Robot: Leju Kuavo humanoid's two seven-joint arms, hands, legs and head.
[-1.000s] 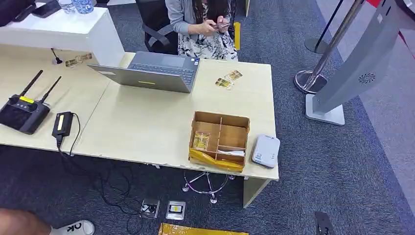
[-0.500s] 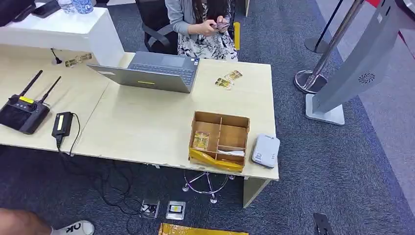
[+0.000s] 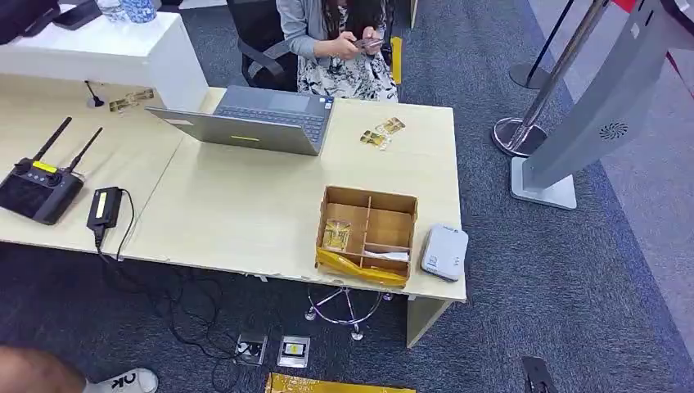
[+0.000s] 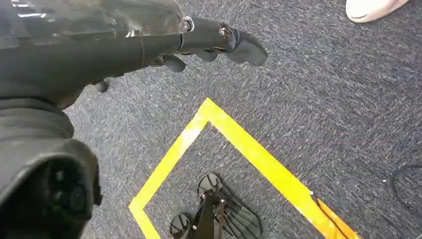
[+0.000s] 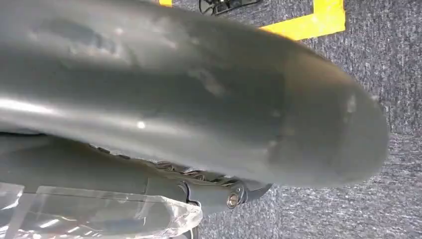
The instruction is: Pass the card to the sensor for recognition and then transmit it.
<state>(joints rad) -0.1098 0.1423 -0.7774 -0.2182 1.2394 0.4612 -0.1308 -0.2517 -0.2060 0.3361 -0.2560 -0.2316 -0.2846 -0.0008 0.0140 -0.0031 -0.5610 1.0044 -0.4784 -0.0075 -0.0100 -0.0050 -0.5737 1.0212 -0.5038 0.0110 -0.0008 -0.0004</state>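
The card (image 3: 335, 236) lay in the wooden box (image 3: 393, 201), lower centre of the head view, beside the grey sensor (image 3: 444, 251). The left hand (image 4: 219, 42) hung empty, fingers apart; the right hand (image 5: 224, 196) was mostly hidden, possibly empty. The box's narrow compartments risked a fumbled pick.

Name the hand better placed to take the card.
Right hand, probably: it and the left hand both hang over carpet, but the card, box and sensor sit at the desk's right end.
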